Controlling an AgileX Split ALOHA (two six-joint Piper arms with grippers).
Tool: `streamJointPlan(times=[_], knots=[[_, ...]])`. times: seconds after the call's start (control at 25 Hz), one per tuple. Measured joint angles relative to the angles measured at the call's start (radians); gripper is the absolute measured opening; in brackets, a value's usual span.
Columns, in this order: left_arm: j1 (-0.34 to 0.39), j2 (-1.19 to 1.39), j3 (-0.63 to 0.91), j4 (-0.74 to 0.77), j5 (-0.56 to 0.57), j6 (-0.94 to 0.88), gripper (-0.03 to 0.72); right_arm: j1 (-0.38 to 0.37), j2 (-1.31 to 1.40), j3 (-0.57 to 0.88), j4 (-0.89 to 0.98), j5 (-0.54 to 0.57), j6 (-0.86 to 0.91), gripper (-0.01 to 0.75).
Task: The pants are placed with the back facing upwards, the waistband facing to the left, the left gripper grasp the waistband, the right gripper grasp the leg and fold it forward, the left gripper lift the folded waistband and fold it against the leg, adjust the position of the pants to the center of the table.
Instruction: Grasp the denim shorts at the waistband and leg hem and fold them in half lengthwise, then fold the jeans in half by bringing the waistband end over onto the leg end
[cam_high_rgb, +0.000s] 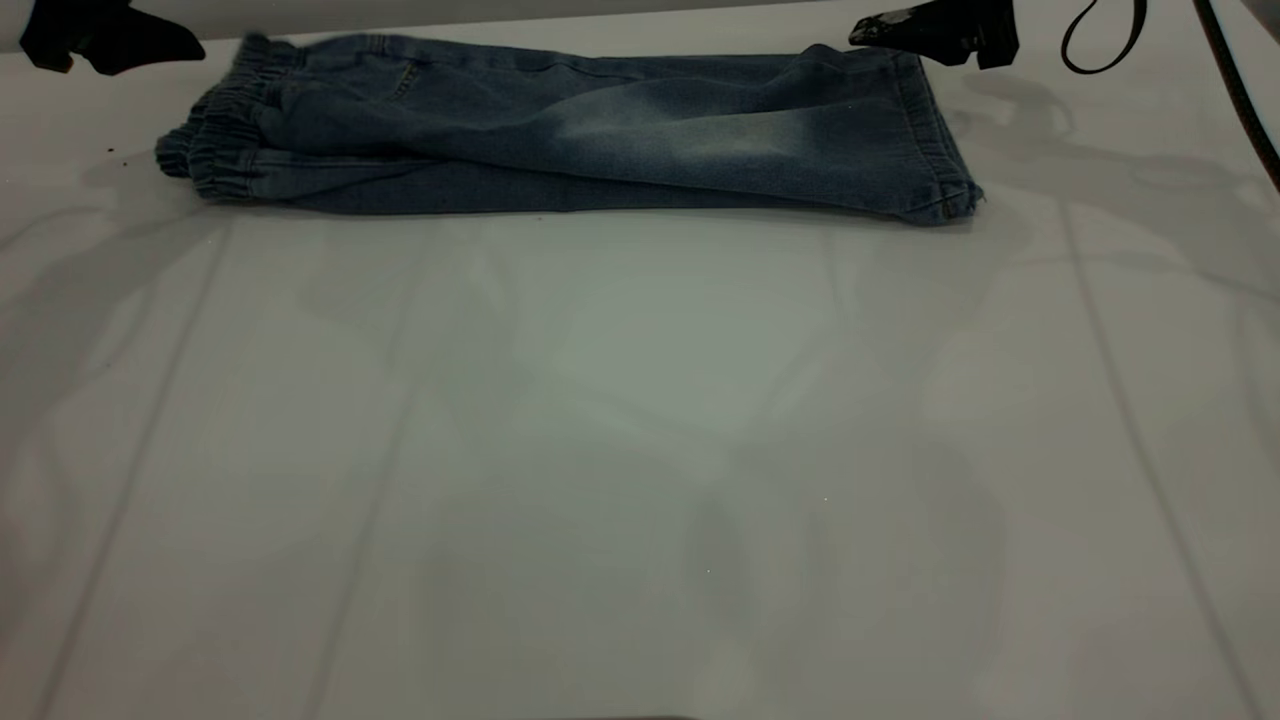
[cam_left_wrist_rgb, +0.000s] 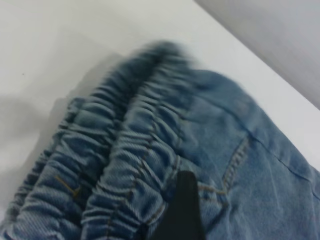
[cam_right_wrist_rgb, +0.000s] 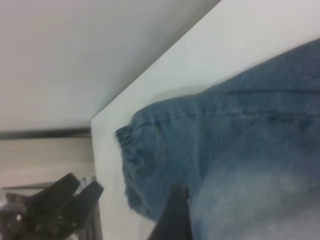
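Pants (cam_high_rgb: 560, 125) folded lengthwise at far edge of table (cam_high_rgb: 640, 450), both claws just off the cloth.

Waistband (cam_high_rgb: 225, 140) bunched at the left end, the faded leg (cam_high_rgb: 760, 135) on top, its hem at the right. Left claw (cam_high_rgb: 110, 40) hangs just beyond the waistband at the far-left corner; left wrist view shows one black fingertip (cam_left_wrist_rgb: 185, 210) over the ruffled elastic, the claw open and empty. Right claw (cam_high_rgb: 935, 30) sits close above the hem's far corner; it is not holding cloth; whether it is parted cannot be told.
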Motion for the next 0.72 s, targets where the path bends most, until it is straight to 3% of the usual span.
streamJointPlan(times=[0.28,0.52,0.72], knots=[[0.036,-0.004,0.000,0.180,0.052,-0.105,0.587,0.000,0.000,0.000,-0.034,0.047,-0.002,0.579],[0.130,-0.004,0.000,0.586,0.147,-0.348,0.584,0.000,-0.001,-0.001,-0.066,0.051,-0.002,0.579],[0.140,-0.004,-0.002,0.737,0.157,-0.473,0.584,0.000,-0.001,-0.001,-0.080,0.051,-0.001,0.578]])
